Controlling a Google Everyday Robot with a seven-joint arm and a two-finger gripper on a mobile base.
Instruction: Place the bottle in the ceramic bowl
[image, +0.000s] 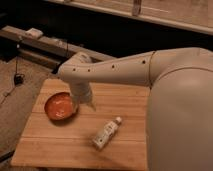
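The bottle (106, 132) is small, whitish, with a pale label and a light cap. It lies on its side on the wooden table (55, 150), cap pointing up and right. The ceramic bowl (59, 106) is orange-red with a darker rim and stands at the table's left, with nothing seen in it. My gripper (86, 102) hangs from the white arm just right of the bowl's rim, up and left of the bottle and apart from it.
The arm's large white body (177, 110) fills the right side and covers the table's right part. A dark ledge (45, 45) runs behind the table, with cables on the floor at the left (15, 80).
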